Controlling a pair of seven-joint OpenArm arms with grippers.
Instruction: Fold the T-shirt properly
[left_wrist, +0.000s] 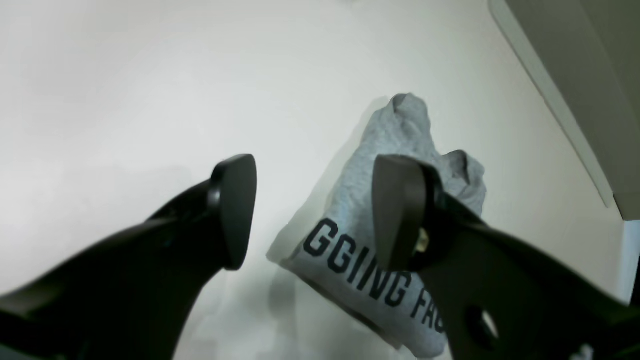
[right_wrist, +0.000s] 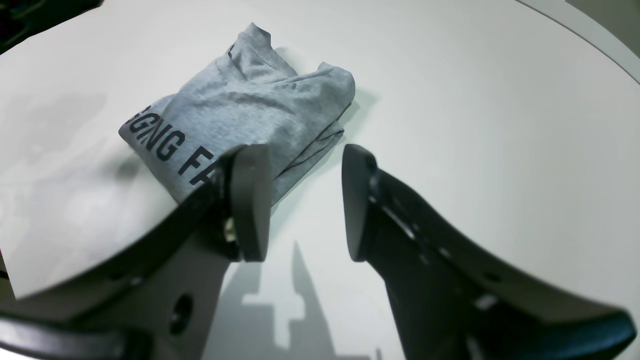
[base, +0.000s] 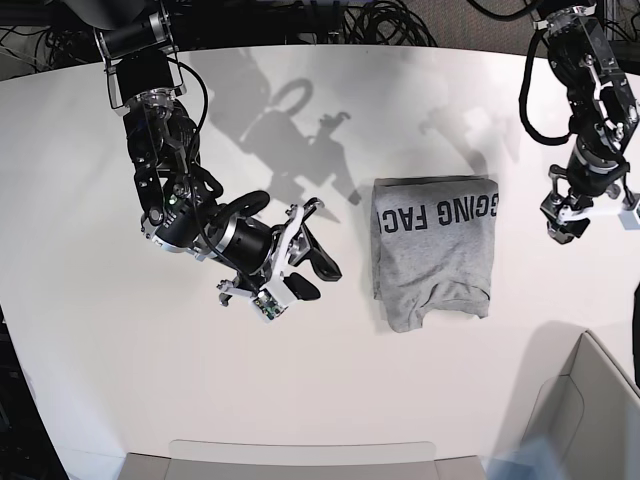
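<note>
Jaws of both arms gape empty, clear of T-shirt (base: 435, 250).

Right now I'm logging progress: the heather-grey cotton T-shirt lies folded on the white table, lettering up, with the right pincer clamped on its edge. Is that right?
Not quite. The heather-grey cotton T-shirt does lie folded on the white table, lettering up, but the right pincer is open and clear of it, beside the shirt. The base view shows the gap; the right wrist view shows nothing between the jaws.
</note>
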